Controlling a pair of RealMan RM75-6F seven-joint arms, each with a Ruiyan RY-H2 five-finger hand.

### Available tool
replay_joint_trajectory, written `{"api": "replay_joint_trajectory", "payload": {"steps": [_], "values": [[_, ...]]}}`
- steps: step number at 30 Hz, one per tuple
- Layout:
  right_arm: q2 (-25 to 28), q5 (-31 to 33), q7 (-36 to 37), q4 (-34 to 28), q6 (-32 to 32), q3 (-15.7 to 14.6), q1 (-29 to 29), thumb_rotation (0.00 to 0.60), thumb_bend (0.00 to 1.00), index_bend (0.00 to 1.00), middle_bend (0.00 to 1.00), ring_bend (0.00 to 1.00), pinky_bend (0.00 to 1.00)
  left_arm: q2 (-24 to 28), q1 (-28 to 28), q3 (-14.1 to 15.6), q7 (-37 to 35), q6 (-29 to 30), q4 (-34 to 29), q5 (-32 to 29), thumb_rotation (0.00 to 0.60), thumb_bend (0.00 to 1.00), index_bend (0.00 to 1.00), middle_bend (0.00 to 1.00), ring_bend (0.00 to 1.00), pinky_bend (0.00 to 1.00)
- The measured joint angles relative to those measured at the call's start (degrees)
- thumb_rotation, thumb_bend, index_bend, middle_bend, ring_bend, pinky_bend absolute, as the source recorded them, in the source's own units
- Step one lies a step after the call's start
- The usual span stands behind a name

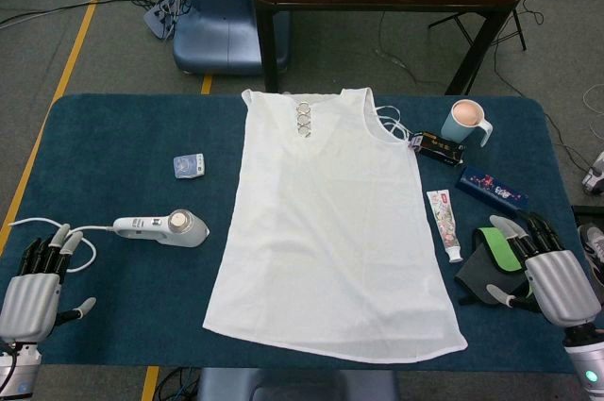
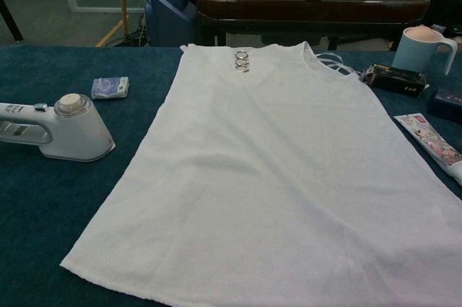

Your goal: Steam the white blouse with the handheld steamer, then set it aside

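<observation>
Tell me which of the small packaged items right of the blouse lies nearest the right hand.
The blue box: dark, lying slantwise to the right of the toothpaste tube, its near end close to the right hand. The toothpaste tube lies beside the blouse's right edge, and the black box further back, towards the mug.

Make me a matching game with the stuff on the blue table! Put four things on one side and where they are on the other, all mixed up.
Things:
1. steamer
2. blouse
3. mug
4. toothpaste tube

Places:
A. far right part of the table, behind the small boxes
B. spread flat in the middle
C. lying just right of the blouse
D. left of the blouse, near the left hand

Pairs: 1-D, 2-B, 3-A, 4-C
</observation>
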Motion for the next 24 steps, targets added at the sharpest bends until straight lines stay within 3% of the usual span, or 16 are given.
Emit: {"api": "replay_joint_trajectory", "payload": {"steps": [7, 13, 24], "values": [[0.92, 0.03, 0.34, -0.25, 1.5, 0.87, -0.1, 0.6, 0.13, 0.01, 0.17, 0.01, 0.0, 0.05, -0.71, -0.58, 0.5, -1.4, -0.21, 0.04, 0.6, 0.0, 0.0, 0.0, 0.0, 0.01], [3.47, 0.23, -0.57, -2.21, 3.16, 2.75, 0.17, 0.6, 0.13, 0.01, 0.17, 0.01, 0.0, 0.16, -3.79, -2.81, 0.86, -4.5, -0.18, -0.32, 0.6, 0.0, 0.0, 0.0, 0.0, 0.01], [5.64, 0.9, -1.69, -4.68, 3.35, 3.2, -0.07, 0.6, 0.13, 0.01, 0.17, 0.01, 0.0, -3.31, -13.01, -7.93, 9.52, -15.92, 0.72, -7.59, 0.6, 0.0, 0.05, 0.0, 0.0, 0.01]]}}
